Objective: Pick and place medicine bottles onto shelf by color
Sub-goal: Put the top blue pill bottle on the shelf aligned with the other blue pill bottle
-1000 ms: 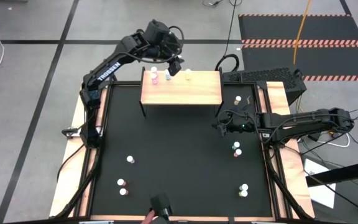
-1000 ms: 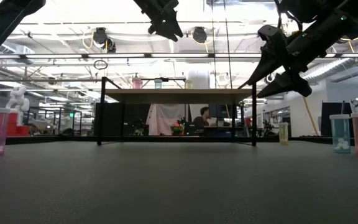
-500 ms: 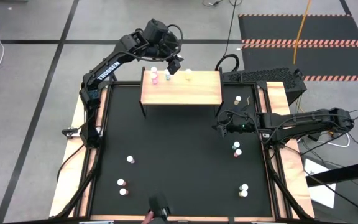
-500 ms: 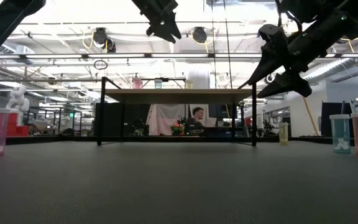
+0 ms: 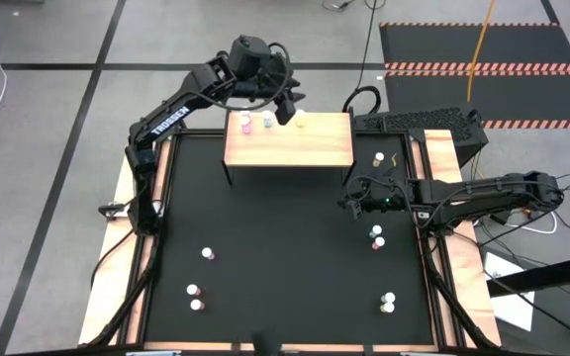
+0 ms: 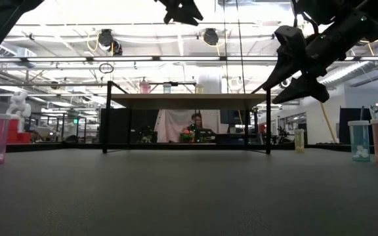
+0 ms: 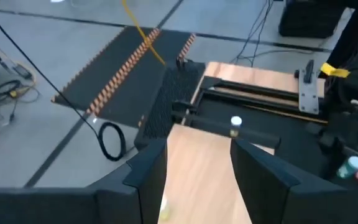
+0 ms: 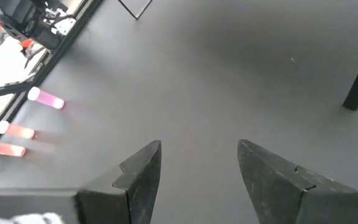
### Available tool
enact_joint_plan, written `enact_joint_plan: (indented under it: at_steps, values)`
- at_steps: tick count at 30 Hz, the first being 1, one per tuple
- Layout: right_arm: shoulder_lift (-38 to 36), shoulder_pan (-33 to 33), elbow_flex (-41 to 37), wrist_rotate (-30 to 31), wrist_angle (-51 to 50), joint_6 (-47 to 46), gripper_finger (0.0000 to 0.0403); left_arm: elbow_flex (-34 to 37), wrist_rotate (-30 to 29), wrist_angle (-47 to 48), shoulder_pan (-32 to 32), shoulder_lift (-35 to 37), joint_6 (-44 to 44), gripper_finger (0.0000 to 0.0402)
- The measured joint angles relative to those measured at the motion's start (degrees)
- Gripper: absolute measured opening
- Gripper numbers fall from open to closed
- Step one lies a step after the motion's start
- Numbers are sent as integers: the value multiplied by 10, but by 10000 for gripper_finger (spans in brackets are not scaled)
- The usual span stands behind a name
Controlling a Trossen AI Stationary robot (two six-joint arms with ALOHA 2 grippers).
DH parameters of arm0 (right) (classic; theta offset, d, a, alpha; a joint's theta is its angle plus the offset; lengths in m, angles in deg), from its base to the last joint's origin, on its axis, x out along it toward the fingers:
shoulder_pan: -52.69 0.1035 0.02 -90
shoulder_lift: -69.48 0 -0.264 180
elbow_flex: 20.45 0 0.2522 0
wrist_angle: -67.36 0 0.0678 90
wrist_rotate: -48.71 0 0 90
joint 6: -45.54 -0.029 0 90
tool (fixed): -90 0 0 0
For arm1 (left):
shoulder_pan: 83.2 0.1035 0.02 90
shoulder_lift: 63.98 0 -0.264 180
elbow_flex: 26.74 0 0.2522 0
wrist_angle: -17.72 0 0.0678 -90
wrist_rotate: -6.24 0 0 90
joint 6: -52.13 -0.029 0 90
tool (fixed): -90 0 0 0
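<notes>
My black work mat (image 5: 285, 237) fills the table, with a busy workshop visible beyond it in the low view. Nearest me, 3 medicine bottles (image 5: 197, 287) stand scattered near the mat's front left, and 1 pair sits at the front right (image 5: 388, 302). Mid-mat on the right, my right gripper (image 5: 347, 202) hovers on a low, outstretched arm, fingers spread wide and empty, with 2 bottles (image 5: 376, 237) just beside it. Farther back stands the shelf (image 5: 290, 146), carrying 4 bottles along its far edge (image 5: 246, 121). My left gripper (image 5: 287, 109) hangs above them on a high, bent arm, fingers parted and holding nothing.
</notes>
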Motion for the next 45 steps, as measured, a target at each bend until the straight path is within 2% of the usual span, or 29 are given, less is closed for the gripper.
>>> enact_joint_plan:
  at_steps: [3, 6, 9, 15, 18, 22, 28, 33, 36, 40, 42, 45]
  values:
    - [0, 0, 0, 0, 1, 8, 208, 9, -1, -2, -5, 0, 6, 168]
    - [0, 0, 0, 0, -2, 11, 208, 56, 16, -31, -12, 12, 23, 161]
    - [-1, 0, 0, -1, -3, 10, 208, 151, 21, -107, -23, 55, 41, 153]
    - [-1, 0, 0, -15, -13, 13, 208, 391, -2, -300, -34, 206, 84, 143]
    - [-1, 0, 0, -15, -12, 21, 208, 476, -8, -339, -29, 275, 100, 143]
    - [-1, -1, 0, -13, -11, 25, 208, 546, -9, -341, -26, 354, 119, 143]
    - [-1, -1, 0, 3, -8, 24, 208, 615, -18, -331, -30, 444, 121, 143]
    - [-1, -1, 0, 19, 14, 10, 208, 646, -93, -294, -13, 504, 88, 143]
    - [-1, -1, 0, 44, 15, -5, 208, 648, -120, -282, 3, 522, 50, 143]
    - [-1, -1, 0, 72, 15, -25, 208, 648, -121, -260, 13, 525, 13, 143]
    - [-1, -1, 0, 88, 15, -37, 208, 648, -119, -246, 13, 525, 27, 143]
    - [-1, -1, 0, 95, 16, -47, 208, 648, -97, -218, 6, 524, 97, 143]
